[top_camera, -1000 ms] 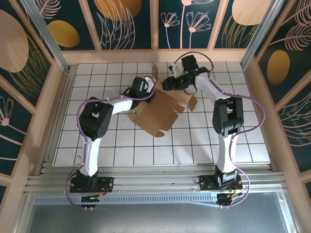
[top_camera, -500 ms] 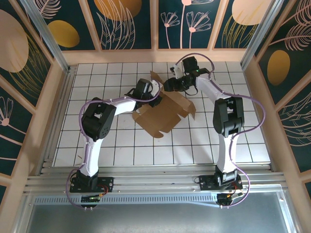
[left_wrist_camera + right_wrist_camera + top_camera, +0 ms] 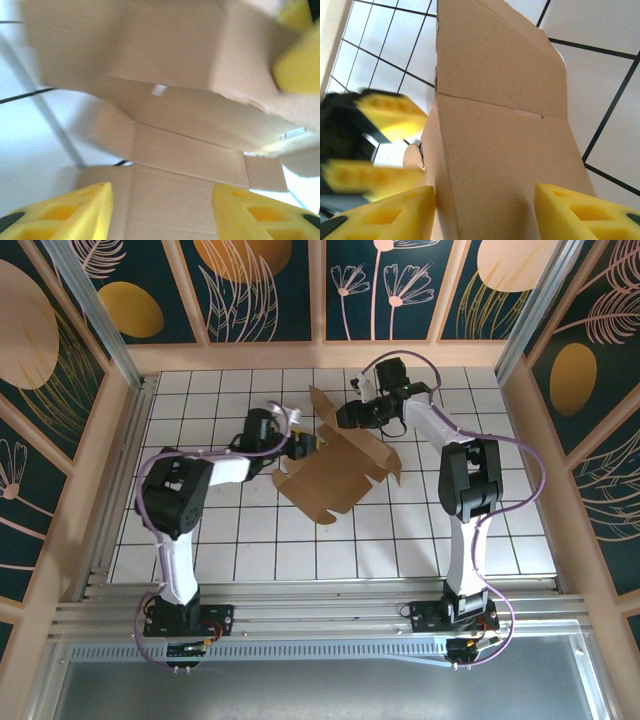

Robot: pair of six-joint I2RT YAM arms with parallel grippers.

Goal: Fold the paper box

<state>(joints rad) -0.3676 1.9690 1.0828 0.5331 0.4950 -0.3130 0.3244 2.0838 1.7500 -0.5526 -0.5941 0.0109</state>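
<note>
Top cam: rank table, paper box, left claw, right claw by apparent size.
Largest to smallest in the top external view:
1. table
2. paper box
3. left claw and right claw: both small and about alike, so I won't rank them against each other.

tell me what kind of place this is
Likely a purpose-built robot test cell: a white gridded tabletop, painted panel walls around it, and a left arm and right arm on an aluminium rail.
</note>
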